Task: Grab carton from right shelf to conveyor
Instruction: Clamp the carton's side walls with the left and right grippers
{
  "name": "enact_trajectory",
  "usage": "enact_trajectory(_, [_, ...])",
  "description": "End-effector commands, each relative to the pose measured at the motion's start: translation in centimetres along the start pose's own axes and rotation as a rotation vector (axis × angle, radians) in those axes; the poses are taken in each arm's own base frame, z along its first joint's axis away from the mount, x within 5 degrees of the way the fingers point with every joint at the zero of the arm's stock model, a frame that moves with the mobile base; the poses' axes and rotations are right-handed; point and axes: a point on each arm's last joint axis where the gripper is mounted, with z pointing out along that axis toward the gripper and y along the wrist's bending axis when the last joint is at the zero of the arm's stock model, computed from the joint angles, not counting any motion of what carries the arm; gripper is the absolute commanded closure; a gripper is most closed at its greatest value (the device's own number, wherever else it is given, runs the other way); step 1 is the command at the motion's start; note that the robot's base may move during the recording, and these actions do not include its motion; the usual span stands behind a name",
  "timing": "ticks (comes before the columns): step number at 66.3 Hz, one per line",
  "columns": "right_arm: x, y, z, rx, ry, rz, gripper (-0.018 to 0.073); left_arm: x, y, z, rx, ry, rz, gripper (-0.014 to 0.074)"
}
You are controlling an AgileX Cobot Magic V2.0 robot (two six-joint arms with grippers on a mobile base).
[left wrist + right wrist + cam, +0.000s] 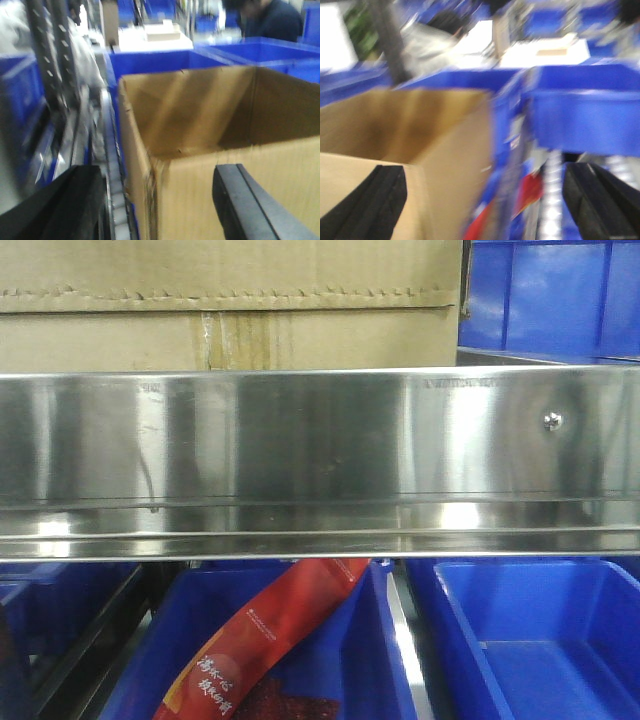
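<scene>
At the left near corner of the carton (200, 115) we find the left gripper (152, 175), its jaws spread wide and clamped on nothing. One black finger (60, 205) hangs outside the side wall and the other lies before the front wall. We read that as lining up to press on the box from its flank, since a carton this broad would not fit between one pair of jaws. In the front view the carton stands on the shelf (300, 440), toward the left, behind the broad shiny rail. That rail likely keeps it from sliding forward. At the right corner the right gripper (482, 172) mirrors its partner, jaws likewise parted and empty. One of its fingers is before the cardboard and the other is over the blue bins (580, 110) alongside. Both wrist views are blurred, so we cannot tell whether any finger touches the cardboard. The conveyor is in view.
</scene>
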Motion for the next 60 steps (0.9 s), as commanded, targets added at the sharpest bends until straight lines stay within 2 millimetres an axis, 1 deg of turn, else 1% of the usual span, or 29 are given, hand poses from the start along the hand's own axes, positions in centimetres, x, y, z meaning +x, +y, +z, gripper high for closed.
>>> enact_trajectory(1, [-2.5, 0.7, 1.8, -0.027, 0.082, -0.024, 0.0032, -2.7, -0.1, 1.5, 0.005, 0.081, -0.001, 0.0213])
enact_trajectory(4, [-3.7, 0.9, 3.0, -0.029, 0.146, -0.032, 0.0032, -3.7, -0.1, 2.7, 0.004, 0.125, -0.001, 0.0213])
enact_trajectory(5, [-3.9, 0.8, 3.8, -0.027, 0.171, -0.034, 0.0032, -4.1, -0.1, 3.0, 0.003, 0.135, -0.002, 0.0213])
enact_trajectory(9, [-5.1, 0.9, 5.1, -0.015, 0.232, -0.052, 0.0032, -5.4, -0.1, 4.3, 0.001, 0.185, -0.002, 0.0213])
enact_trajectory(10, [-5.8, 0.9, 5.2, -0.013, 0.233, -0.057, 0.0032, -5.9, -0.1, 4.3, 0.000, 0.194, -0.003, 0.0213])
enact_trajectory(11, [-5.9, 0.9, 6.0, -0.010, 0.274, -0.060, 0.0032, -6.0, -0.1, 5.0, 0.000, 0.215, -0.003, 0.0213])
enact_trajectory(13, [-6.4, 0.9, 6.7, -0.011, 0.300, -0.061, 0.0032, -6.5, -0.1, 5.7, -0.007, 0.245, -0.003, 0.0213])
enact_trajectory(14, [-6.9, 1.0, 6.8, -0.012, 0.299, -0.063, 0.0032, -6.9, -0.1, 5.8, -0.008, 0.256, -0.007, 0.0213])
enact_trajectory(15, [-7.0, 1.0, 7.1, -0.012, 0.321, -0.063, 0.0032, -7.0, 0.0, 6.0, -0.013, 0.267, -0.010, 0.0213])
enact_trajectory(16, [-7.1, 1.0, 7.8, -0.012, 0.340, -0.063, 0.0032, -7.0, -0.1, 6.7, -0.015, 0.287, -0.011, 0.0213])
enact_trajectory(17, [-7.5, 1.0, 7.9, -0.013, 0.348, -0.063, 0.0032, -7.2, -0.1, 7.0, -0.017, 0.298, -0.016, 0.0213])
enact_trajectory(18, [-7.5, 1.0, 8.7, -0.010, 0.366, -0.054, 0.0032, -7.4, -0.1, 7.4, -0.019, 0.314, -0.027, 0.0213])
enact_trajectory(19, [-7.8, 1.1, 8.8, -0.013, 0.372, -0.056, 0.0032, -7.5, -0.1, 7.7, -0.021, 0.325, -0.033, 0.0213])
enact_trajectory(20, [-7.8, 1.1, 9.5, -0.011, 0.391, -0.047, 0.0032, -7.7, -0.1, 7.9, -0.022, 0.335, -0.038, 0.0213])
enact_trajectory(21, [-8.0, 1.1, 9.7, -0.010, 0.396, -0.043, 0.0032, -7.6, -0.1, 8.5, -0.024, 0.355, -0.043, 0.0213])
enact_trajectory(22, [-8.0, 1.1, 10.4, -0.010, 0.412, -0.045, 0.0032, -7.7, -0.1, 8.8, -0.026, 0.365, -0.049, 0.0213])
enact_trajectory(30, [-8.9, 1.1, 13.4, -0.011, 0.389, -0.031, 0.0032, -7.8, -0.2, 11.7, -0.033, 0.451, -0.062, 0.0213])
enact_trajectory(34, [-8.6, 1.0, 15.2, -0.009, 0.399, -0.026, 0.0032, -7.5, -0.2, 13.6, -0.041, 0.472, -0.059, 0.0213])
enact_trajectory(41, [-8.1, 0.9, 17.6, -0.008, 0.416, -0.025, 0.0032, -6.7, 0.1, 15.9, -0.079, 0.501, -0.059, 0.0213])
enact_trajectory(47, [-7.0, 0.6, 19.8, -0.004, 0.454, -0.023, 0.0032, -5.8, 0.2, 17.7, -0.093, 0.531, -0.047, 0.0213])
enact_trajectory(51, [-5.8, 0.4, 21.5, 0.000, 0.495, -0.020, 0.0032, -4.9, 0.1, 19.2, -0.093, 0.552, -0.044, 0.0213])
enact_trajectory(60, [-3.7, 0.0, 24.2, 0.007, 0.560, -0.015, 0.0032, -3.8, 0.0, 21.1, -0.092, 0.575, -0.041, 0.0213])
